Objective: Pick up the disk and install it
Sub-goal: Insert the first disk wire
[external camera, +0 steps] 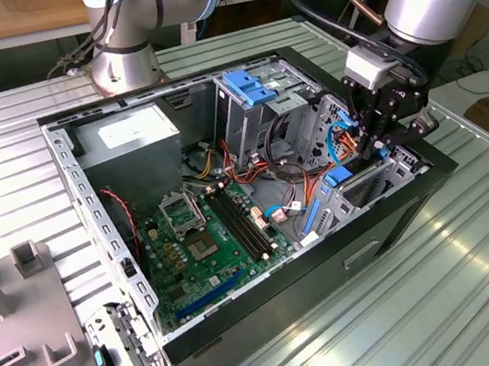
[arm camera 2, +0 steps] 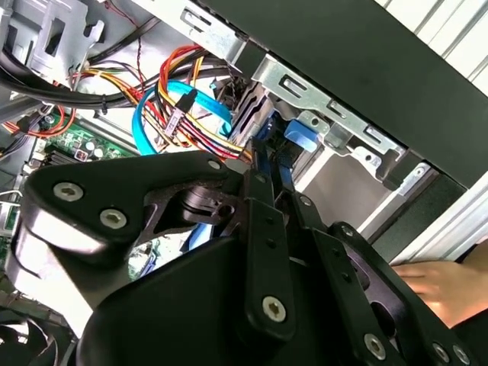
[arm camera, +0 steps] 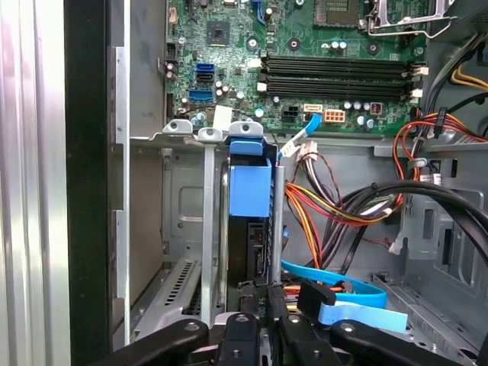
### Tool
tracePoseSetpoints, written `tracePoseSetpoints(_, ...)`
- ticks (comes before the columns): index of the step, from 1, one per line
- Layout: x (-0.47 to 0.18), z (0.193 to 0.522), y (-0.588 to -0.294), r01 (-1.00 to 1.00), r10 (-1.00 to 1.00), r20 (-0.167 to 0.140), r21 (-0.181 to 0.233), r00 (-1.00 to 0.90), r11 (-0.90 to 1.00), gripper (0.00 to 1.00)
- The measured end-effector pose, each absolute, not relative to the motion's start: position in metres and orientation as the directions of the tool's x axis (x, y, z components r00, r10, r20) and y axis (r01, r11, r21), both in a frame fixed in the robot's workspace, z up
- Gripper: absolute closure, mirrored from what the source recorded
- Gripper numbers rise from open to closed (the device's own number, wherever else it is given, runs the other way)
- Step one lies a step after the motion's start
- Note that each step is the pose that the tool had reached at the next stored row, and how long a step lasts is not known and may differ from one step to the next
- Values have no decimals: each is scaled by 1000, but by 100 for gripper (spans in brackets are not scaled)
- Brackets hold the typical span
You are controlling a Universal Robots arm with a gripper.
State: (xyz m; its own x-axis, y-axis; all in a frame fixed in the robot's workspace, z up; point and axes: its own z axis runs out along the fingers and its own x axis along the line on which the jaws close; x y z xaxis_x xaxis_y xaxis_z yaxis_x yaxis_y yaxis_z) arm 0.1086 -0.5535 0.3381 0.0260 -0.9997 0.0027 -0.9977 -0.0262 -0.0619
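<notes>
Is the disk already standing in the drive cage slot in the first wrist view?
Yes, the disk stands on edge between the cage's metal rails, above the hand.

An open computer case (external camera: 233, 231) lies on the ribbed metal counter (external camera: 428, 303). The gripper (external camera: 378, 149) reaches into the drive cage (external camera: 365, 188) at the exterior view's right, beside orange cables (external camera: 302, 170).

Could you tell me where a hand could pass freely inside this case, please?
The empty bay beside the disk is bare. Past the disk, orange and blue cables crowd the space, and the gripper sits at the disk's near end.
</notes>
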Motion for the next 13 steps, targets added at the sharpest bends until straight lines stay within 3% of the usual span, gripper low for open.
tracePoseSetpoints(1, 109, 339, -554, -998, -1000, 2, -62, 26, -26, 76)
tracePoseSetpoints(11, 114, 348, -554, -998, -1000, 2, -61, 26, -26, 76)
tracePoseSetpoints(13, 114, 348, -554, -998, -1000, 2, -61, 26, -26, 84)
